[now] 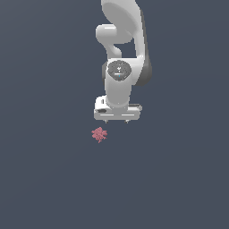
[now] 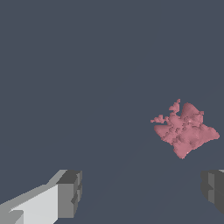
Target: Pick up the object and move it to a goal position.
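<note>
Pinkish-red object (image 1: 99, 134), small lumpy cluster with little knobs and prongs, sits alone on the flat dark slate-blue surface (image 1: 40, 179), roughly mid-surface, well away from every edge visible in the exterior view. Nothing touching it.

White arm (image 1: 120, 53) comes down from the top edge of the exterior view, just to the exterior view's right of the object. Gripper (image 1: 116, 121) points straight down, only short finger stubs showing under the white hand block. It's near the object but clearly apart from it, offset to the exterior view's right, holding nothing.

Wrist view: jaws spread wide, one grey pad (image 2: 70, 194) and the other grey pad (image 2: 213, 189) far apart with bare surface between. Object (image 2: 186, 129) lies outside the gap, not between the fingers, closer to the second pad. Height of fingertips above the surface: can't tell.
</note>
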Action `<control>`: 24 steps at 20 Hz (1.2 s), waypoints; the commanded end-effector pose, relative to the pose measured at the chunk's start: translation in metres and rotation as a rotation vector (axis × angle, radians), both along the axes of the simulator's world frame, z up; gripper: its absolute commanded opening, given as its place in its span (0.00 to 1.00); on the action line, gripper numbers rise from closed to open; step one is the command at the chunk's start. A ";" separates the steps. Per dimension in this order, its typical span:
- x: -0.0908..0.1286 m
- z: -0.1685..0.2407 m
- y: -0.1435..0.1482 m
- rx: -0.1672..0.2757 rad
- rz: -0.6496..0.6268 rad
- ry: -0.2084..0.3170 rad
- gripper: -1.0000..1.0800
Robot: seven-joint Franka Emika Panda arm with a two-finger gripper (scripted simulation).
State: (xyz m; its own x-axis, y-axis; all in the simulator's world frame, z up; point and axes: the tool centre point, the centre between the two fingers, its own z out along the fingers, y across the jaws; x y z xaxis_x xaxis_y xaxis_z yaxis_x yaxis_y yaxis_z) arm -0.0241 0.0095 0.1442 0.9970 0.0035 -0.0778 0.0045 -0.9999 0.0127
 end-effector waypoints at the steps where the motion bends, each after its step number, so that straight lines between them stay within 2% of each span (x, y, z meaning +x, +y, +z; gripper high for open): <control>1: 0.000 0.000 0.000 0.000 0.000 0.000 0.96; 9: 0.016 0.026 -0.007 0.003 -0.018 -0.054 0.96; 16: 0.015 0.024 -0.008 0.003 -0.009 -0.053 0.96; 24: 0.016 0.016 -0.017 0.006 0.068 -0.054 0.96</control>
